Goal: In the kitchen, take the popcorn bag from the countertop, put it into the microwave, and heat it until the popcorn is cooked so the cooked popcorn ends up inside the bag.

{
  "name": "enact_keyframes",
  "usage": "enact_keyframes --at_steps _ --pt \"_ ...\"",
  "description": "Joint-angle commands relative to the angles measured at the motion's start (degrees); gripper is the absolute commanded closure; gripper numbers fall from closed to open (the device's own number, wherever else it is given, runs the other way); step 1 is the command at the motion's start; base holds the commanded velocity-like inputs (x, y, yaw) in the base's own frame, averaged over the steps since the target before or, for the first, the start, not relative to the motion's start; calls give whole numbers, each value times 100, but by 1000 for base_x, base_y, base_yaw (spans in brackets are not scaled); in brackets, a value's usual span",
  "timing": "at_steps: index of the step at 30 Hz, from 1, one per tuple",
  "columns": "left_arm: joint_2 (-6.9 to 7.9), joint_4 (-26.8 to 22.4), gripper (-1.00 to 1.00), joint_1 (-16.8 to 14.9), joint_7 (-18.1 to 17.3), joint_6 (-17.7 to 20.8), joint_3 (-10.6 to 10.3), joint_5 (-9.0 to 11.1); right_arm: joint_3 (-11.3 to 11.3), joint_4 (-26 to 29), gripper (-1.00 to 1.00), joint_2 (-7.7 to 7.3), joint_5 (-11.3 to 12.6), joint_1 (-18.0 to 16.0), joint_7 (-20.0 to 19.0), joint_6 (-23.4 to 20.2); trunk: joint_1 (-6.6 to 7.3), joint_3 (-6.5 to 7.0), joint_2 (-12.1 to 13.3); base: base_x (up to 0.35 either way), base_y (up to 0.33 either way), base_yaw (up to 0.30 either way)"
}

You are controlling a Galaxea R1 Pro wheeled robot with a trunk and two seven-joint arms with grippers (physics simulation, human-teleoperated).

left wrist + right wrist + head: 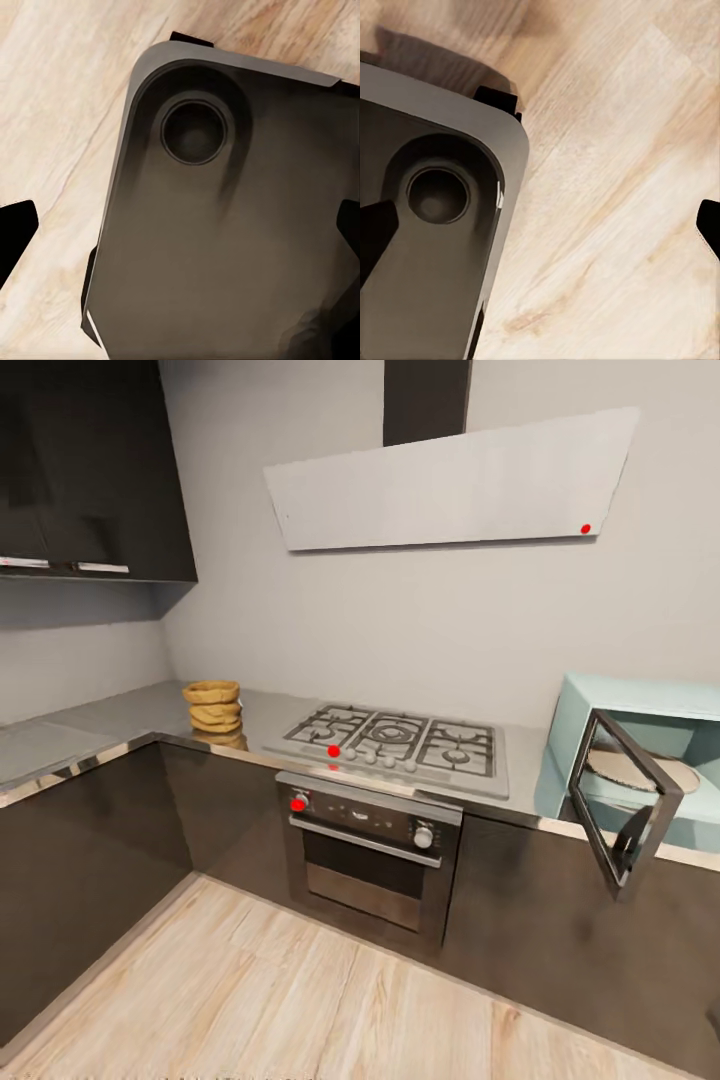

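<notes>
We see the tan burlap popcorn bag [212, 706] upright near the inner corner of the pale grey counter [120, 715], left of the gas hob [398, 740]. The mint-blue microwave [640, 745] sits at the counter's right end, door [622, 800] open. Both wrist views show each gripper [180, 232] [540, 232] spread wide over the robot's dark base [225, 247] and wooden floor [615, 187], holding nothing.

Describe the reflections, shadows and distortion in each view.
Head view: wide-angle lens bends the countertop edge; the popcorn bag mirrors in its glossy surface. Left wrist view: soft shading on the robot base. Right wrist view: a blurred shadow on the wooden floor.
</notes>
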State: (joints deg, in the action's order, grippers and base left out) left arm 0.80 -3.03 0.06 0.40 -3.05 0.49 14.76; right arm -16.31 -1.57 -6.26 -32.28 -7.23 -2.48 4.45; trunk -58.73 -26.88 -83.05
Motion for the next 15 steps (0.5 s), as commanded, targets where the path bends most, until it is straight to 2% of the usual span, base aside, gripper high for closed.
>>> enact_keyframes --at_steps 1,9,15 --pt "-1 -5 -100 2 4 -10 3 19 -48 -18 -100 -5 -32 -7 -9 39 0 -5 -3 0 0 278" --pt "-1 -5 -100 1 4 -10 3 18 -47 -19 -100 6 -24 -7 5 5 0 -5 -3 0 0 278" --pt "-1 -5 -100 -2 4 -11 3 20 -39 -19 -100 71 -24 -7 9 12 0 -5 -3 0 0 278"
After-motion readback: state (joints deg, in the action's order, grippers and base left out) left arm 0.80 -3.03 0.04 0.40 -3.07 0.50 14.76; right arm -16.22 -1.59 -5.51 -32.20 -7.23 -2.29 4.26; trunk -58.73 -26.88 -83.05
